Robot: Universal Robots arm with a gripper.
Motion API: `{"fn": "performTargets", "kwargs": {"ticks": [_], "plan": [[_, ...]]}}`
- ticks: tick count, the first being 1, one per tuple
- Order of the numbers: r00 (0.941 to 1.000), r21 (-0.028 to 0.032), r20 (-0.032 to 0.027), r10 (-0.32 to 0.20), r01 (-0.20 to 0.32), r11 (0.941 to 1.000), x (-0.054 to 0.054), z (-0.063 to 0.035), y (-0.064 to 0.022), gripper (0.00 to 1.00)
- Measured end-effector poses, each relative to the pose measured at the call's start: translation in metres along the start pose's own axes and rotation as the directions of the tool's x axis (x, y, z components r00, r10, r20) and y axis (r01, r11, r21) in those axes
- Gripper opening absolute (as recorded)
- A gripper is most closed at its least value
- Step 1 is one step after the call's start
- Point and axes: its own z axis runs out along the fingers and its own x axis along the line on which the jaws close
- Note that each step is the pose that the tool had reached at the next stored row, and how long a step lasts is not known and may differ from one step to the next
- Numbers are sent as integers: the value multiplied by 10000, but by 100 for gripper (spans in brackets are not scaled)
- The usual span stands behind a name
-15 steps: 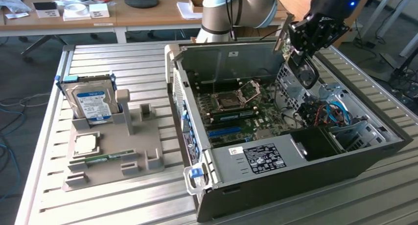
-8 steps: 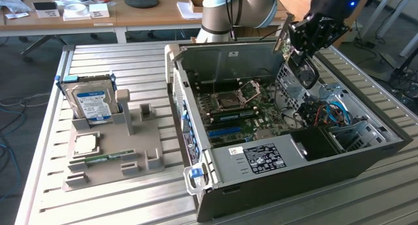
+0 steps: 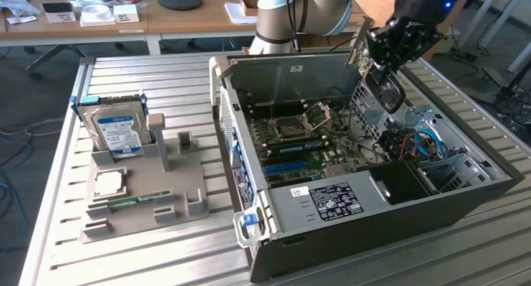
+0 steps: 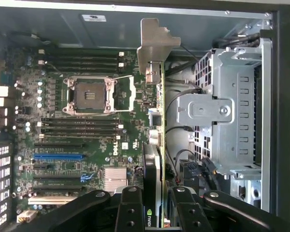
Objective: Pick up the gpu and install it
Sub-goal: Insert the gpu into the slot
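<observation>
In the upper right of the exterior view, above the open grey metal case [image 3: 374, 236], the gripper [image 3: 383, 63] is clamping the gpu [image 3: 390, 93] between its black fingers [image 4: 130, 210]. The thin dark card is hanging on edge, round fan showing, its long axis running from the fingers to a flat silver bracket [image 4: 154, 43], over the green motherboard [image 4: 87, 145].

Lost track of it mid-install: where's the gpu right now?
The gpu is gripped by the fingers, hanging above the open computer case at the exterior view's right.
</observation>
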Motion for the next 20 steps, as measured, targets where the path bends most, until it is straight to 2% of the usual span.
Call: {"fn": "performTargets", "kwargs": {"ticks": [5, 11, 17, 20], "plan": [[9981, -24, -60, -610, 610, 9981, 5, 4, 0, 27], [9905, -58, -133, -1370, 1369, 9906, 9, 9, -1, 27], [9778, -96, -200, -2088, 2087, 9779, 14, 13, -1, 27], [9674, -121, -239, -2523, 2520, 9676, 14, 15, -1, 27]]}}
